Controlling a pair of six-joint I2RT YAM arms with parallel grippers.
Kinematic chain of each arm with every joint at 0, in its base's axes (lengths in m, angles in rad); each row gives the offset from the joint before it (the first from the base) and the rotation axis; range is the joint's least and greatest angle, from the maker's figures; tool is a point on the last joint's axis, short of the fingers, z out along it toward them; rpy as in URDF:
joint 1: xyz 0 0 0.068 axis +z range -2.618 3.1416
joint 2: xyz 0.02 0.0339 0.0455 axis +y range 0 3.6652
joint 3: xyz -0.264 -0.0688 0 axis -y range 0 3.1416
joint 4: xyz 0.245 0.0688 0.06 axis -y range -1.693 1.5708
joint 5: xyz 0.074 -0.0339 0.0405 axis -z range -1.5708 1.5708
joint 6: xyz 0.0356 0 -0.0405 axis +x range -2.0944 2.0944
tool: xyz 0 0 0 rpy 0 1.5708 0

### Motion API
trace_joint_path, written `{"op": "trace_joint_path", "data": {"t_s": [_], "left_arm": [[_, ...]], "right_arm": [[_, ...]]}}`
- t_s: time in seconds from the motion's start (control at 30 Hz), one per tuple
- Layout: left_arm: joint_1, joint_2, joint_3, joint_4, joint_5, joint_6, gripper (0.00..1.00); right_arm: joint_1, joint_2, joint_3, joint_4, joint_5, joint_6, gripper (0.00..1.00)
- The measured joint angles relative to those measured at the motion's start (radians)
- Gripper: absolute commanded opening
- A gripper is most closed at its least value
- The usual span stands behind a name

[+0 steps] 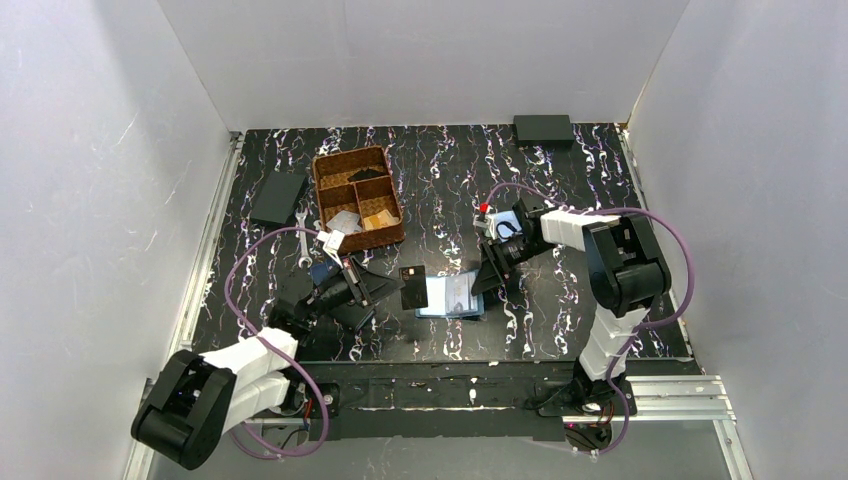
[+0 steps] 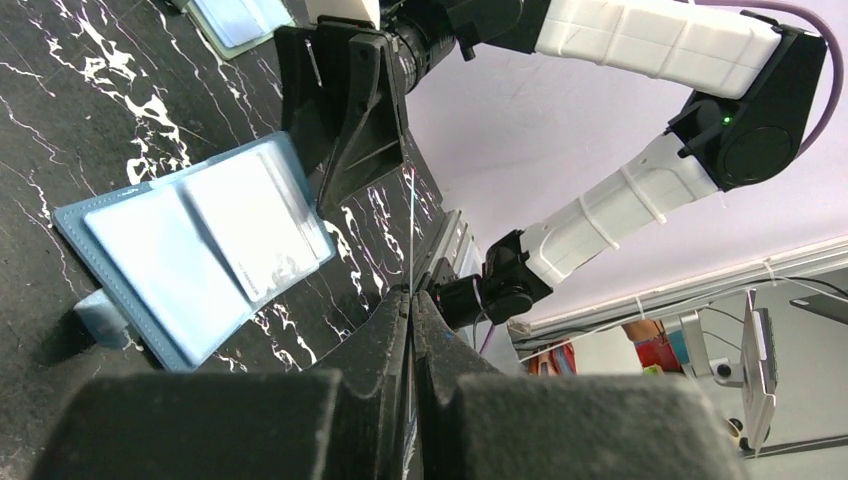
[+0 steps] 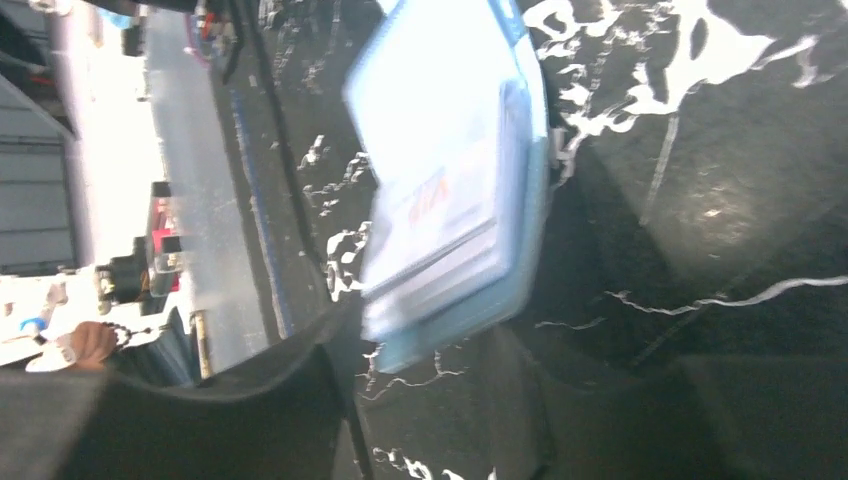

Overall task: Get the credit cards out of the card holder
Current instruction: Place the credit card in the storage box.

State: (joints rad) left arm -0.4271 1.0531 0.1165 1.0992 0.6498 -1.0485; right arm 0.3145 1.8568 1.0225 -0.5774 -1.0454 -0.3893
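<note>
The card holder (image 1: 450,297) lies open and flat on the black marbled table, steel-blue with pale pockets (image 2: 200,245). A whitish credit card (image 3: 440,200) still sits in one pocket. My left gripper (image 1: 398,287) is shut on a dark credit card (image 1: 411,287), held level just left of the holder. In the left wrist view that card (image 2: 412,230) shows edge-on, sticking out from the left gripper (image 2: 413,292). My right gripper (image 1: 490,280) stands at the holder's right edge. In the right wrist view the right gripper (image 3: 440,390) is open, and the holder's end (image 3: 450,330) lies just ahead of its fingers.
A brown wicker tray (image 1: 322,190) with compartments stands at the back left, a flat black wallet (image 1: 278,198) beside it and a wrench (image 1: 302,240) in front. A black box (image 1: 543,128) sits at the back right. A paler blue holder (image 1: 503,222) lies behind the right gripper.
</note>
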Motion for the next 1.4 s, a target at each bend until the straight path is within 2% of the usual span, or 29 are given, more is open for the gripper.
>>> {"op": "trace_joint_path", "data": {"t_s": [0.1,0.33,0.53,0.73,0.93,1.1,1.33,1.4], "left_arm": [[0.0,-0.013,0.0,-0.015,0.007,-0.007,0.0],[0.014,-0.059,0.032,-0.098,0.023,-0.024,0.0],[0.108,-0.094,0.148,-0.271,0.09,-0.011,0.0],[0.256,-0.092,0.348,-0.498,0.185,0.04,0.0],[0.415,0.005,0.52,-0.625,0.308,0.072,0.0],[0.518,0.109,0.603,-0.715,0.368,0.1,0.0],[0.57,0.259,0.72,-0.862,0.37,0.196,0.0],[0.575,0.349,0.816,-0.988,0.333,0.287,0.0]], "right_arm": [[-0.008,0.0,0.01,0.001,0.05,0.001,0.7],[-0.081,-0.058,0.016,-0.009,0.146,-0.026,0.79],[-0.164,-0.196,0.023,-0.054,0.146,-0.099,0.81],[-0.19,-0.235,0.023,-0.079,0.127,-0.135,0.81],[-0.191,-0.235,0.023,-0.103,0.11,-0.153,0.81],[-0.197,-0.247,0.023,-0.109,0.1,-0.164,0.81],[-0.217,-0.266,0.023,-0.113,0.089,-0.166,0.82],[-0.22,-0.266,0.023,-0.116,0.08,-0.166,0.81]]}}
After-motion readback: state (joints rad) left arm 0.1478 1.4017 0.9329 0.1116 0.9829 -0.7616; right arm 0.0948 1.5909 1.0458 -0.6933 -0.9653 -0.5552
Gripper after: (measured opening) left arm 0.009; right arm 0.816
